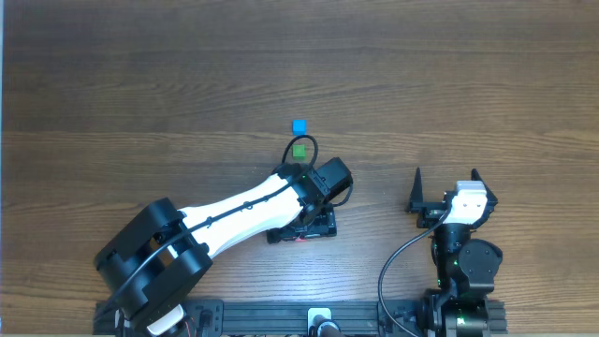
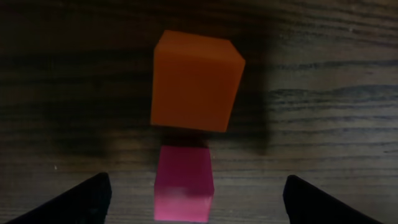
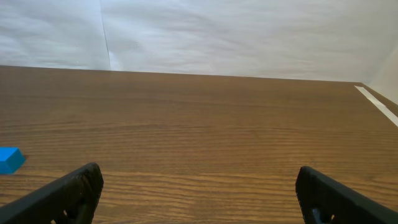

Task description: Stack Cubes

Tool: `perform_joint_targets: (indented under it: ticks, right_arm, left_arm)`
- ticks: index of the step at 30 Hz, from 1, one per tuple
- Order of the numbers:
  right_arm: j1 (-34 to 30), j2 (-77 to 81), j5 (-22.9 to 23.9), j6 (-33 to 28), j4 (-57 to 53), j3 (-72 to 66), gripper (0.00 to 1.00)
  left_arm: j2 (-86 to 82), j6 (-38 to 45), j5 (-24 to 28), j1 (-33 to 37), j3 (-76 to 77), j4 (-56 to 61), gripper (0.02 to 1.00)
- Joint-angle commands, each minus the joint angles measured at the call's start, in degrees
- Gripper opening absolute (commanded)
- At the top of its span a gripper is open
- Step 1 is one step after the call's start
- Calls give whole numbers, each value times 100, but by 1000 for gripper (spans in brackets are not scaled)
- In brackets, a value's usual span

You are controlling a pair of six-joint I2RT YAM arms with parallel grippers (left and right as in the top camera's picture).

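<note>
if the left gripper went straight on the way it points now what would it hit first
Most likely the pink cube, between the open fingers of the left gripper; the orange cube sits just beyond. Depth is unclear, though.

On the wooden table (image 1: 112, 84) a blue cube (image 1: 299, 126) sits near the middle, with a green cube (image 1: 299, 150) just nearer, close beside it. The left arm (image 1: 243, 211) slants from the near-left corner toward the middle, its black wrist just short of the green cube. The right gripper (image 1: 446, 174) stands at the near right, fingers spread, well apart from both cubes.
</note>
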Motion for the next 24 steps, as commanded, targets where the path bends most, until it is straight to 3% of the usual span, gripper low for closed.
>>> perform_joint_targets:
  ticks: [1,24]
  right_arm:
    - [-31,-52,37,20,-15,-26,993]
    - [-31,-52,37,20,-15,-26,993]
  left_arm:
    - [44,48,-184,-22,-125,90,842]
    - [44,90,-162,-33,-306,271,641]
